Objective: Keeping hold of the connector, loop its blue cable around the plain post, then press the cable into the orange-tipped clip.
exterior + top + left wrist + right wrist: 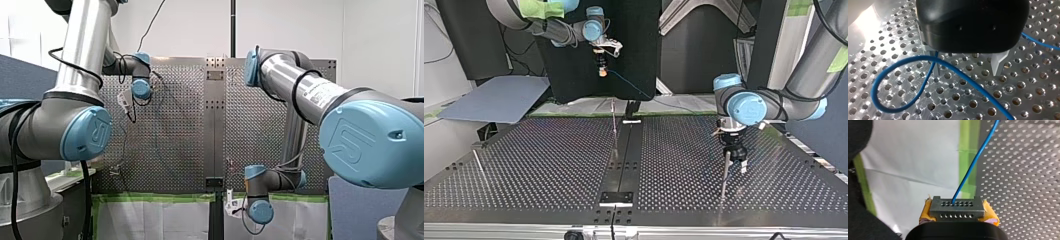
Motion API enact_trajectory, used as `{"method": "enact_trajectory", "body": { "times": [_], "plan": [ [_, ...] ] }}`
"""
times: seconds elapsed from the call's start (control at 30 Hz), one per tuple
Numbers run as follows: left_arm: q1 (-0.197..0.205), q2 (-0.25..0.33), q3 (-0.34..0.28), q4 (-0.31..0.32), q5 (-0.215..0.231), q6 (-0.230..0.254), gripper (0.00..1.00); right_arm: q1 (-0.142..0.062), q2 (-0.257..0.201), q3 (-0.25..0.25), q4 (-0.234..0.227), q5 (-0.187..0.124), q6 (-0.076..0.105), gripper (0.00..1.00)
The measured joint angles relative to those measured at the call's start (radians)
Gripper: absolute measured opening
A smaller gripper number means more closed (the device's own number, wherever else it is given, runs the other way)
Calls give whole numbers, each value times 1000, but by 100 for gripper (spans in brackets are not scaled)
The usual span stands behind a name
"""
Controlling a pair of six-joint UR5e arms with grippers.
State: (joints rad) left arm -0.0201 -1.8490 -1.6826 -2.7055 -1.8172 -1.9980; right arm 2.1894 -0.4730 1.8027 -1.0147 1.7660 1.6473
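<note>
1. The connector (957, 206) is sitting squeezed between the yellow pads (926, 211) of the right gripper (957, 216). The jaws are clenching its two ends, and its rows of holes are facing the wrist camera.
2. The blue cable (974, 161) is leaving one of the connector's upper holes. In the right wrist view it is running ahead of the gripper, past a strip of green tape (968, 157) and over the perforated table (1023, 182).
3. In the top view you are seeing the right arm reaching in from the top left. Its wrist is hanging the gripper downward, raised well above the table's far edge.
4. In the left wrist view the cable is hanging in a loop above the table, with one strand crossing beneath the left gripper (966, 74).
5. The left gripper's metal fingers (998, 62) are standing apart, released and gripping nothing. Another strand is rising beside one finger, and you cannot tell whether it is touching.
6. In the top view the left arm is coming down from the top right. Its gripper is pointing straight down, low over the table, just beside a plain metal post (726, 167).
</note>
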Motion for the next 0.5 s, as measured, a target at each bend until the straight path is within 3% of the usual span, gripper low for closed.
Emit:
{"method": "enact_trajectory", "body": {
  "times": [0.23, 0.5],
  "plan": [
    [-1, 0, 0, -3, -1, -1, 100, -5, -76, 0, 10, -3, -24, 0],
    [-2, 0, 0, -4, -15, 1, 100, -20, -153, 47, -34, 0, -14, 0]
  ]
}}
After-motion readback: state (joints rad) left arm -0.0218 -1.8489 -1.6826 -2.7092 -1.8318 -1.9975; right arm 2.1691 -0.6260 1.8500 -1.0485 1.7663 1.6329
